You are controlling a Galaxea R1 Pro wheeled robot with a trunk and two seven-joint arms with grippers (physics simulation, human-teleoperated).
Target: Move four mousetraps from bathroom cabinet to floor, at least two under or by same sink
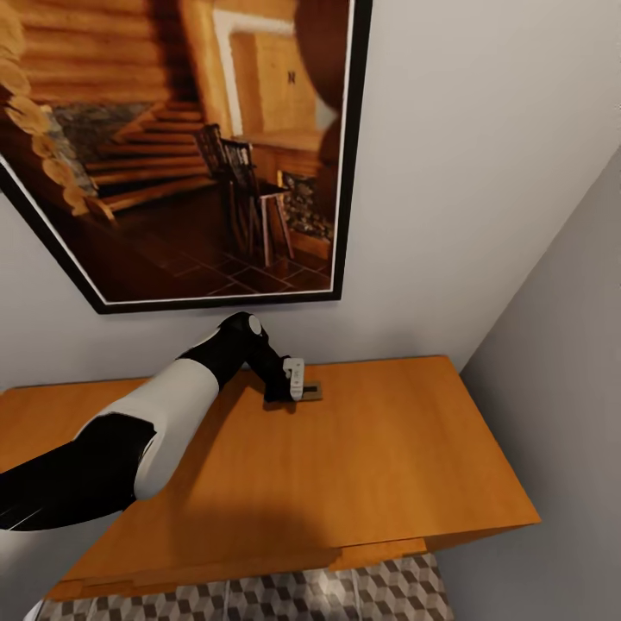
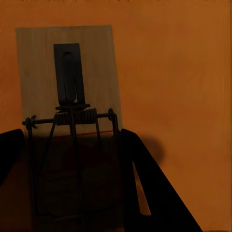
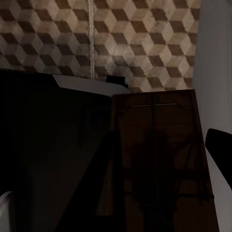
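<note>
On top of the cabinet [image 1: 362, 457], toward its rear edge by the wall: one mousetrap [image 1: 310, 392], lying flat, mostly covered in the head view by the left gripper [image 1: 289, 392] lowered onto it; left arm [image 1: 164, 414], white and black, reaching across the cabinet top from the near-left corner. Left wrist view: same mousetrap [image 2: 67, 96], tan board, black bait plate, coiled spring and wire bar, thin red line across the board; the two dark fingers [image 2: 154, 193] stand on either side of the board's shadowed end, spread about as wide as the board; whether they press its edges cannot be told. Right wrist view: a second mousetrap [image 3: 162, 159], dark in shadow, wire bar faintly visible, seen close before the right gripper; one dark fingertip [image 3: 220, 142] at the board's side; how far the fingers are parted and whether they grip the board cannot be told. Behind it, bathroom floor [image 3: 121, 43] in cube-pattern tiles; the same tiles [image 1: 345, 595] below the cabinet front. Above the cabinet, on the white wall [image 1: 483, 155]: black-framed picture [image 1: 181, 147] of a log-cabin interior with stairs and chairs; no legible writing on any item.
</note>
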